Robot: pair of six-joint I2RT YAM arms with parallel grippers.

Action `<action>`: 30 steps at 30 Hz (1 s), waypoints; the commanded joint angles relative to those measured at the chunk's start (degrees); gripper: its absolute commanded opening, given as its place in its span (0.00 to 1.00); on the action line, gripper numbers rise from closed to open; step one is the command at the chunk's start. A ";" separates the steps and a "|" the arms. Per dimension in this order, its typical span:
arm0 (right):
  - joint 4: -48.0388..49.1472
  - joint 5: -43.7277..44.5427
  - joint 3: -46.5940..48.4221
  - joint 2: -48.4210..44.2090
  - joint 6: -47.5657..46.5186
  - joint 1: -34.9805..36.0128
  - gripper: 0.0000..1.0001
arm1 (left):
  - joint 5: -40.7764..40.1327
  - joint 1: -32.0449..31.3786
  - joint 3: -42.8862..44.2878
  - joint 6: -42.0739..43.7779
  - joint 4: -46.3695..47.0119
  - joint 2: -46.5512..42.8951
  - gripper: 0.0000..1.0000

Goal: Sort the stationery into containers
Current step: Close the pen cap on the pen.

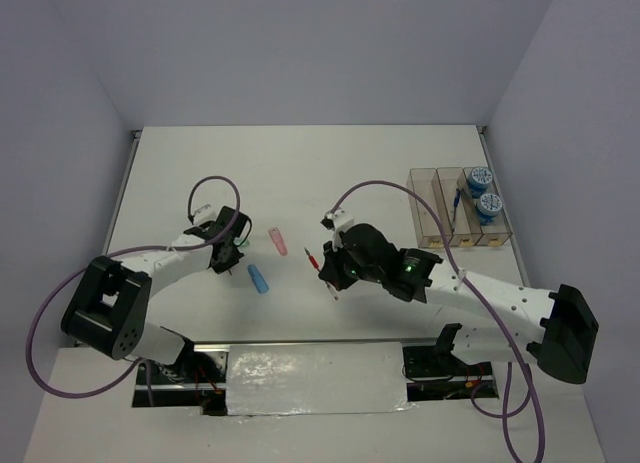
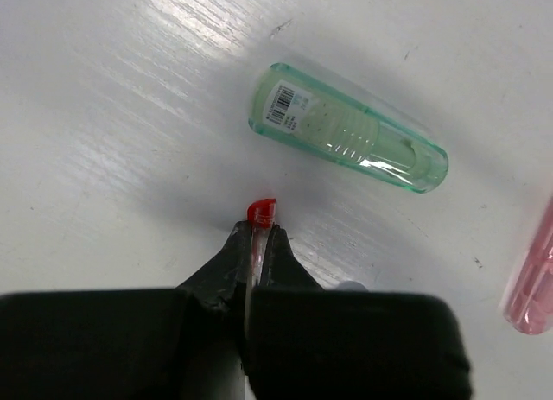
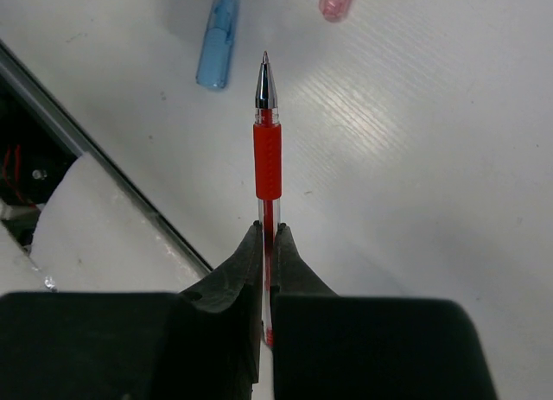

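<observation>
A: Left pincer point(image 2: 257, 231)?
B: Clenched on a thin clear stick point(image 2: 261, 212) with a red tip. Can't tell what the stick is. The pincer is low over the bench point(image 2: 104, 115). The green piece point(image 2: 348, 128) lies flat just beyond the tip, not touching it.
A: Right pincer point(image 3: 269, 236)?
B: Clamped on the red pen point(image 3: 267, 149). It grips the barrel behind the rubber sleeve, nib pointing away from the wrist. The pen is mid-bench, toward the near edge. Can't tell if it's clear of the surface.
A: Other loose bits?
B: The pink piece point(image 1: 278, 240) and blue piece point(image 1: 259, 279) lie flat between the two pincers, apart from each other. The blue one is nearer the arm bases.
A: Bins point(image 1: 425, 213)?
B: Three in a row on the right side, well apart from both pincers. Two rolls point(image 1: 481, 177) sit in the rightmost one, and the blue pen point(image 1: 455, 205) is in the middle one.
</observation>
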 commanded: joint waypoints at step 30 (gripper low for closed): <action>37.42 2.50 2.14 18.51 20.67 12.31 0.00 | 23.48 -0.33 0.49 7.43 -0.26 -45.82 0.00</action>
